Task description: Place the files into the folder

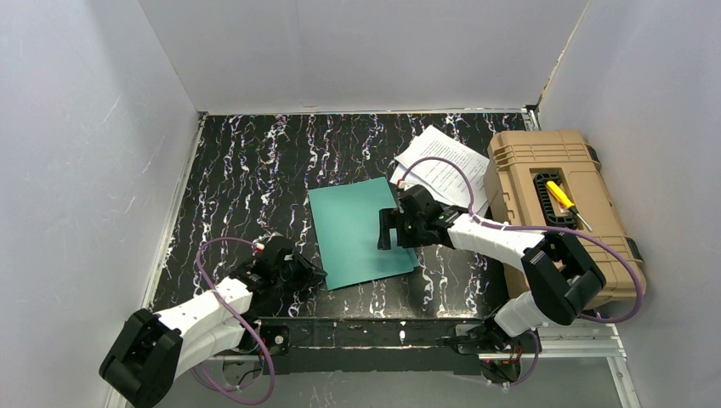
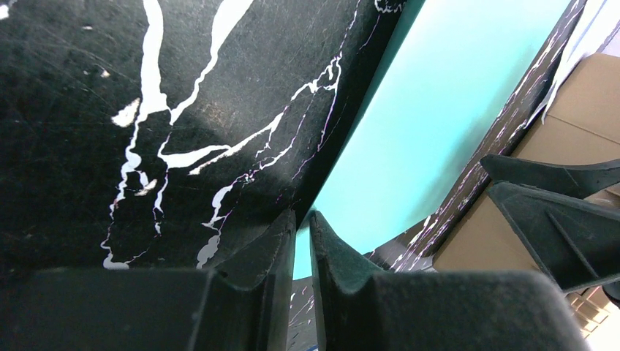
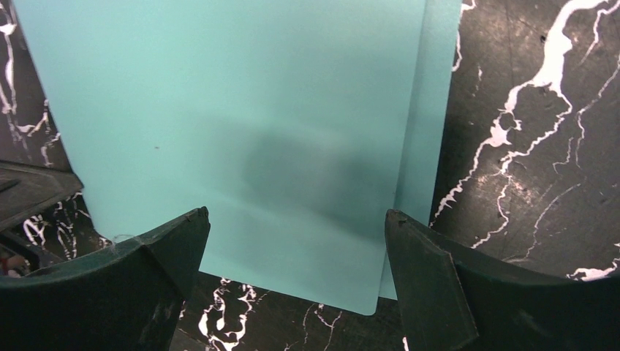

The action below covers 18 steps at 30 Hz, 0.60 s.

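We see the folder lying closed and flat in the middle of the black marbled table. The left gripper sits at the folder's near left corner. Its 2 fingers are pressed together on the edge there, with a sliver of teal showing in the slit between them in the left wrist view. The right gripper hangs over the folder's right half with its 2 fingers spread wide and nothing between them but the teal cover below. The files lie in a loose stack at the far right, close to the right gripper and just beside the tan toolbox.
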Motion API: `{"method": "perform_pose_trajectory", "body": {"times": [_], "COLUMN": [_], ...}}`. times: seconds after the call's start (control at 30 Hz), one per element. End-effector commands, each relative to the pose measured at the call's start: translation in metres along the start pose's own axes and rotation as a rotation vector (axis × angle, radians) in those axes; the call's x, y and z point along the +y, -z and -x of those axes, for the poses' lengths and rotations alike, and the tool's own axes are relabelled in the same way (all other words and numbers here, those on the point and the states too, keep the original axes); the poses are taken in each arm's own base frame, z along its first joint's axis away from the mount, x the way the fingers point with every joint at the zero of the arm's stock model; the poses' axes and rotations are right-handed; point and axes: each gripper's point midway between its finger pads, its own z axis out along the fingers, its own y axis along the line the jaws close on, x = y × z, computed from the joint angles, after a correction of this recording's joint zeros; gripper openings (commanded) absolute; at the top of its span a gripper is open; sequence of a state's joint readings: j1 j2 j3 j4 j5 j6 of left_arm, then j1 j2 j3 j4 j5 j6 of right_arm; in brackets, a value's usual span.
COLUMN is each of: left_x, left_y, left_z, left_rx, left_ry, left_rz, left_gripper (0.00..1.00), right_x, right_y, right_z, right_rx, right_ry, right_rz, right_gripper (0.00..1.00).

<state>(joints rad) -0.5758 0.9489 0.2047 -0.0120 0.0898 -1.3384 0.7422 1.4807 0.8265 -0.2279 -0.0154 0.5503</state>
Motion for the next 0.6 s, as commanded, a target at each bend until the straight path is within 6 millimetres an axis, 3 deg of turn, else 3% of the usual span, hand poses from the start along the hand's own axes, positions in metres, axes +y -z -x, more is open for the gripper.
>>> {"method": "perform_pose_trajectory", "body": {"times": [0.0,0.33,0.57], "left_x": [0.12,0.121,0.122], "left_y": [0.008,0.007,0.007], "left_z": [-0.002,-0.002,-0.002], "left_rx": [-0.035,-0.033,-0.029], "left_ry": [-0.032,-0.036,-0.036], "left_rz": [0.431,0.438,0.441], "left_gripper": [0.12,0.11,0.1], "right_x": [-0.007,-0.014,-0.008], "right_y": [-0.005,-0.013,-0.013], "right_z": [0.003,-0.01,-0.023], "right_rx": [-0.032,-0.011,0.011], "right_ry": [-0.004,-0.024,-0.045], "right_rz": [-0.038,-0.043,0.017], "right_gripper": [0.99,0.98,0.99]}}
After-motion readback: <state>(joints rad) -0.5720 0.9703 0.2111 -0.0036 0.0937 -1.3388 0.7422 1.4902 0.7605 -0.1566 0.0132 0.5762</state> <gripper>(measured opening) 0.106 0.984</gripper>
